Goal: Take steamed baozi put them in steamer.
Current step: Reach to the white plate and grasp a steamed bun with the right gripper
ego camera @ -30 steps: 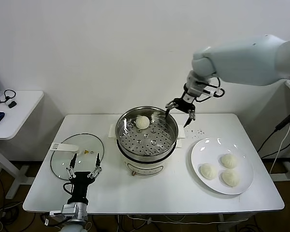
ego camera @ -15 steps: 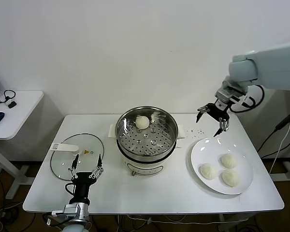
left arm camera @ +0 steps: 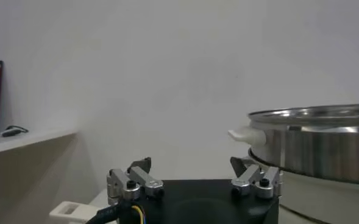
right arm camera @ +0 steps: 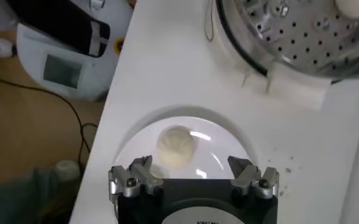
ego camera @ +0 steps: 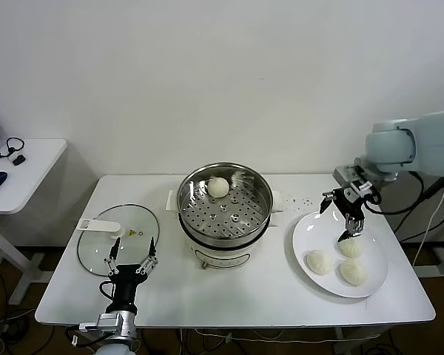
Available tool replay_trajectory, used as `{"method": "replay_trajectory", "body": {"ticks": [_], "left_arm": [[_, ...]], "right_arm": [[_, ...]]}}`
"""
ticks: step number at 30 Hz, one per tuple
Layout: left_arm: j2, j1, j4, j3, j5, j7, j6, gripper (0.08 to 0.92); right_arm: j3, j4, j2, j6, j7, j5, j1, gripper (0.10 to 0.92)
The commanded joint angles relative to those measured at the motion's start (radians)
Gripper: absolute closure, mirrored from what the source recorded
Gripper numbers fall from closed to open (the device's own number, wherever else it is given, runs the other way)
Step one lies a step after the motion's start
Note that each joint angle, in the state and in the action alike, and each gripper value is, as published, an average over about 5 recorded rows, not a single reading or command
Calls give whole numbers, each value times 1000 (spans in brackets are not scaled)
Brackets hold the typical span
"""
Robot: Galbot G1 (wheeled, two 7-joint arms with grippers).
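Note:
The steamer (ego camera: pixel 226 211) stands mid-table with one steamed baozi (ego camera: pixel 218 187) on its perforated tray. Three more baozi (ego camera: pixel 319 261) (ego camera: pixel 350 246) (ego camera: pixel 353 271) lie on the white plate (ego camera: pixel 308 235) at the right. My right gripper (ego camera: pixel 340 220) hangs open and empty well above the plate's far side, over the rear bun. In the right wrist view one bun (right arm camera: pixel 175 146) lies on the plate ahead of the open gripper (right arm camera: pixel 191 164), with the steamer (right arm camera: pixel 301 30) farther off. My left gripper (ego camera: pixel 132 248) is parked open at the front left, beside the steamer (left arm camera: pixel 313 146).
A glass lid (ego camera: pixel 118 238) with a white handle lies flat on the table to the steamer's left, just behind the left gripper. A small side table (ego camera: pixel 22 166) stands farther left. The plate sits near the table's right edge.
My right arm has swung from above the steamer's far right rim to the right and down over the plate, open and empty throughout. The left arm has not moved.

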Motion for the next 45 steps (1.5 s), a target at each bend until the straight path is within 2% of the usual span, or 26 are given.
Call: {"method": "replay_trajectory", "body": {"ticks": [1,7,21,45], "left_arm": [[-3,1,3,-1,4,-1,-5,177],[-3,2,8,-13,6,0,-7,177],[-5,-3,19,-33,15,2,-10,177],[-3,-2,30,-51,26,2,-21,177]], "right_arm": [[37,65,-96,-223,72,-25,-71,203],[77,24,-117,-256,94,-90,-159,203],[240,-76,-123,-282,135,-97,-403,203],[385,-165,-127,-302,175,-166,-601,203]]}}
